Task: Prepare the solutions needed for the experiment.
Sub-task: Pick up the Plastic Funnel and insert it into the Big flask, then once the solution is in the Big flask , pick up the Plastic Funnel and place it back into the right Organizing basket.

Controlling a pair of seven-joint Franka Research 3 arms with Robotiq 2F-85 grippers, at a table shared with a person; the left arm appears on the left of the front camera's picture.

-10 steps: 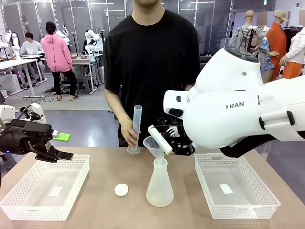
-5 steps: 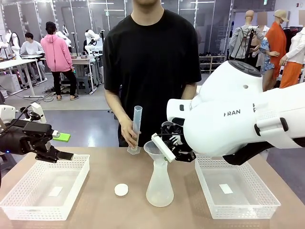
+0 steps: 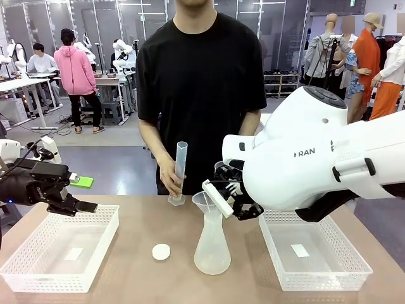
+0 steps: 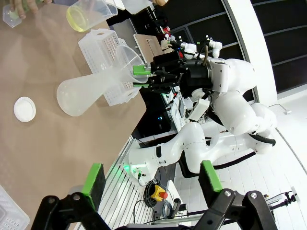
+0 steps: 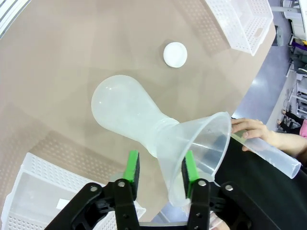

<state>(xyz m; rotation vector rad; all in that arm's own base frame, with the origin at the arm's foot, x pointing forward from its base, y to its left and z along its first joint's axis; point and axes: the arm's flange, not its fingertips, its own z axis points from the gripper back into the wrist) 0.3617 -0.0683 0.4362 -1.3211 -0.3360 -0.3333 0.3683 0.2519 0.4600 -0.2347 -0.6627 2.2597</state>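
Funnel (image 5: 201, 143) seated in flask (image 5: 127, 108); solution (image 4: 79, 20) toward far bench edge.
Right gripper (image 5: 159, 167) straddles the funnel rim, jaws part-open, one pad seemingly clear. Solution sits in a clear cup (image 4: 103, 7) beyond the flask, nearer the person's hand (image 5: 249, 132) than either gripper; left gripper (image 4: 151, 179) wide, empty.

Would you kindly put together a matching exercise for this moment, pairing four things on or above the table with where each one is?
Things:
1. funnel
2. round white lid
3. measuring cylinder
4. left end effector

Places:
a. in the person's hand
b. seated in the neck of the conical flask
c. open, by the far edge of the left basket
d. lying flat on the table, to the left of the flask

Pairs: 1-b, 2-d, 3-a, 4-c
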